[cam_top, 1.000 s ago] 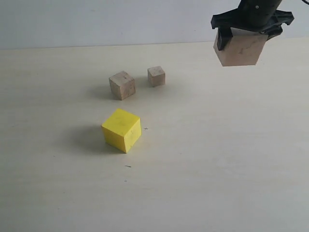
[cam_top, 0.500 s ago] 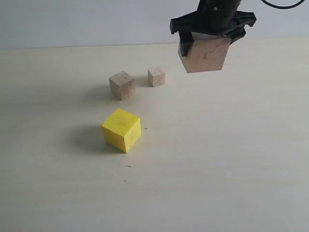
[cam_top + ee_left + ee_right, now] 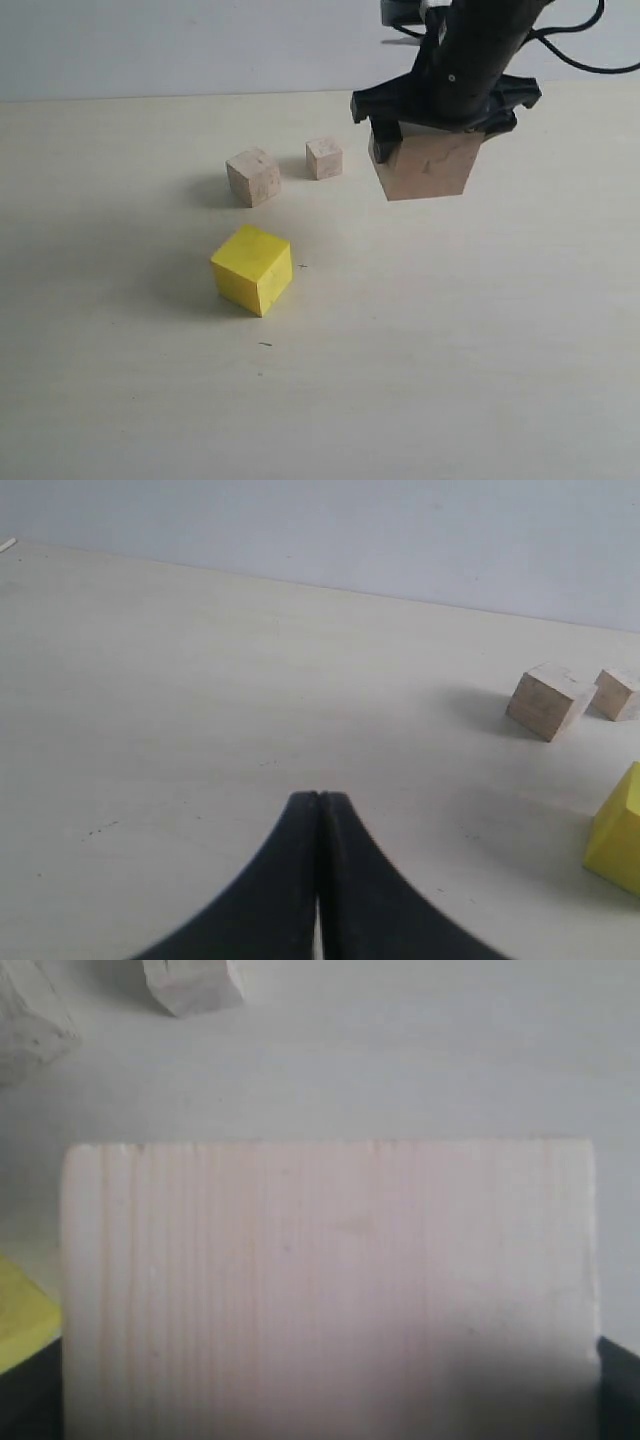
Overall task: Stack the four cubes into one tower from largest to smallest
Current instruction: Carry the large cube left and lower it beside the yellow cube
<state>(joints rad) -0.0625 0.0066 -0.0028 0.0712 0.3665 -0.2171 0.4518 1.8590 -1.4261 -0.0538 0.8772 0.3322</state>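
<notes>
The right claw [image 3: 432, 135] is clenched on the large pale pinkish cube [image 3: 428, 168], a black finger on each of two opposite sides, with the dark cracks on the cube's near face. It holds the cube over the far right part of the desk [image 3: 450, 350]; the underside is well clear of the desk.

Just beside it to the left sits the tiniest wooden cube [image 3: 324, 158], and further left, apart from that one, the small wooden cube [image 3: 252, 177]. The yellow cube [image 3: 252, 269] stands nearer the camera, well apart from all three. All three rest on the desk, none stacked. Nothing lies on the open desk below and in front of the held cube. A black cable [image 3: 590, 68] loops off the arm against the pale wall [image 3: 200, 45].

The left claw [image 3: 318, 810] is off the exterior view; its own camera shows its tips pressed together on nothing, high over bare desk, with the yellow cube cut off by the frame edge.

In the right wrist view the held cube fills about half the picture. A yellow corner and two washed-out wooden blocks cut by the frame peek past it, and the claw shows merely as dark corners.
</notes>
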